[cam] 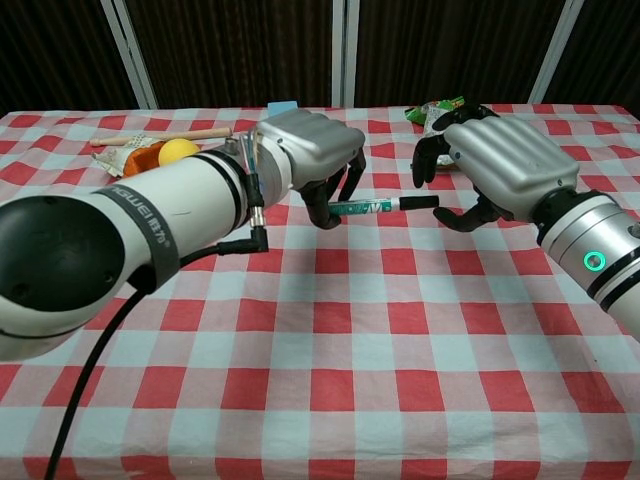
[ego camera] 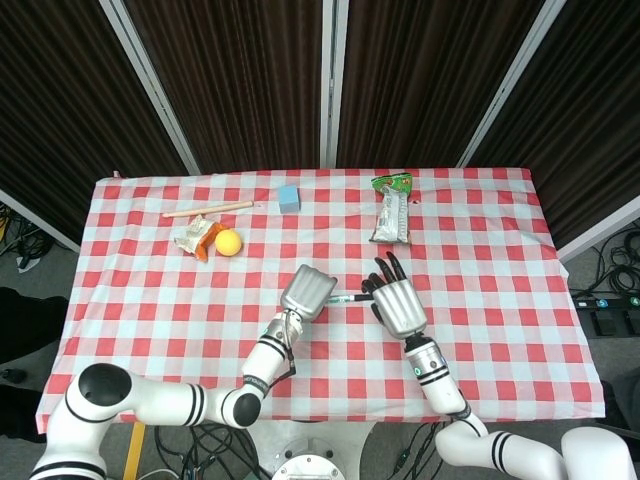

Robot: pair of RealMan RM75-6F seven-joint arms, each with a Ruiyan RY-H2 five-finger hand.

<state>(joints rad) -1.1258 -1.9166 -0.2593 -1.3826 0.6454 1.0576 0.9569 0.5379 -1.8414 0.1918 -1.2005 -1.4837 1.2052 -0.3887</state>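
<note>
We hold the marker pen [cam: 375, 207] mid-frame in our left hand [cam: 305, 150]; our right hand [cam: 495, 165], fingers spread and empty, must close on its cap.

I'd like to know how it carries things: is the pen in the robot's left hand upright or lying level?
Level. The pen juts sideways from the left hand, above the tablecloth, its black tip toward the right hand.

Checked table [ego camera: 520, 290] — blue block [ego camera: 289, 197], snack packet [ego camera: 392, 217], yellow ball [ego camera: 228, 242], stick [ego camera: 207, 209]
</note>
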